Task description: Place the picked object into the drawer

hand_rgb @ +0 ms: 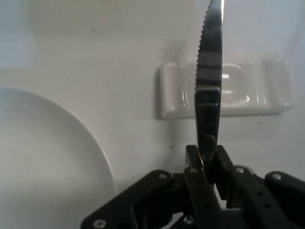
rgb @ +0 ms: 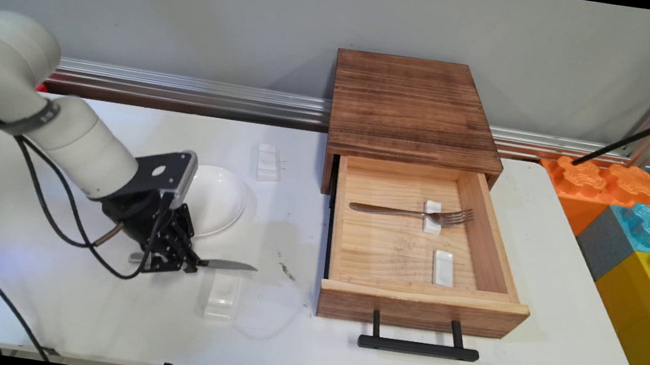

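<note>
My black gripper (rgb: 174, 261) is low over the table's left front, shut on the handle of a steel table knife (rgb: 228, 265). The knife lies level, with its blade pointing right toward the drawer. In the hand view the gripper (hand_rgb: 206, 157) pinches the knife (hand_rgb: 209, 71) edge-on, serrated side to the left, and the blade crosses over a small white cutlery rest (hand_rgb: 257, 90). That rest (rgb: 222, 297) lies on the table just in front of the blade. A white plate (rgb: 217, 200) sits right behind the gripper and shows as the plate (hand_rgb: 47, 167) at the hand view's left.
A second white rest (rgb: 268, 163) lies behind the plate. A wooden box (rgb: 412, 103) stands at mid-back, its drawer (rgb: 421, 309) pulled open with a black handle (rgb: 418, 346). Inside lie a fork (rgb: 408, 212) on a rest and a spare rest (rgb: 443, 268). Coloured foam blocks (rgb: 647, 234) stand at the right.
</note>
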You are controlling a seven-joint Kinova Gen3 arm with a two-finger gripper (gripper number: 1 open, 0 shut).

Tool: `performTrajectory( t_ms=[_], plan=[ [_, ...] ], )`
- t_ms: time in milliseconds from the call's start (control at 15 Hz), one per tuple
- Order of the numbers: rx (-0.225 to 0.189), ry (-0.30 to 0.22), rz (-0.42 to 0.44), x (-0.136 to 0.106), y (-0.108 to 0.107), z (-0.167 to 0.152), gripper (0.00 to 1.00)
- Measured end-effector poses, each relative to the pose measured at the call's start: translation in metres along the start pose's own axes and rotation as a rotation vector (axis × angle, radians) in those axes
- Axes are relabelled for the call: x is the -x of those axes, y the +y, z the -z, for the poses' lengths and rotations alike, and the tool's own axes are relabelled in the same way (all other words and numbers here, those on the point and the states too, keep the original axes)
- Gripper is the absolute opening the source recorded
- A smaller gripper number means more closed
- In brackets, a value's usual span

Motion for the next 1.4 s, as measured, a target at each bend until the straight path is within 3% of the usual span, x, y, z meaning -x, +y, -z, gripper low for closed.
performTrajectory(
  t_ms=[400,600,867,1400],
  plan=[
    [0.024,-0.037,-0.005,-0.034,-0.013,0.051,0.00],
    [0.038,-0.060,0.009,-0.064,-0.025,0.089,0.00],
    [0.045,-0.075,0.012,-0.127,-0.046,0.129,0.00],
    [0.034,-0.033,-0.002,-0.224,-0.057,0.113,0.00]
  ],
)
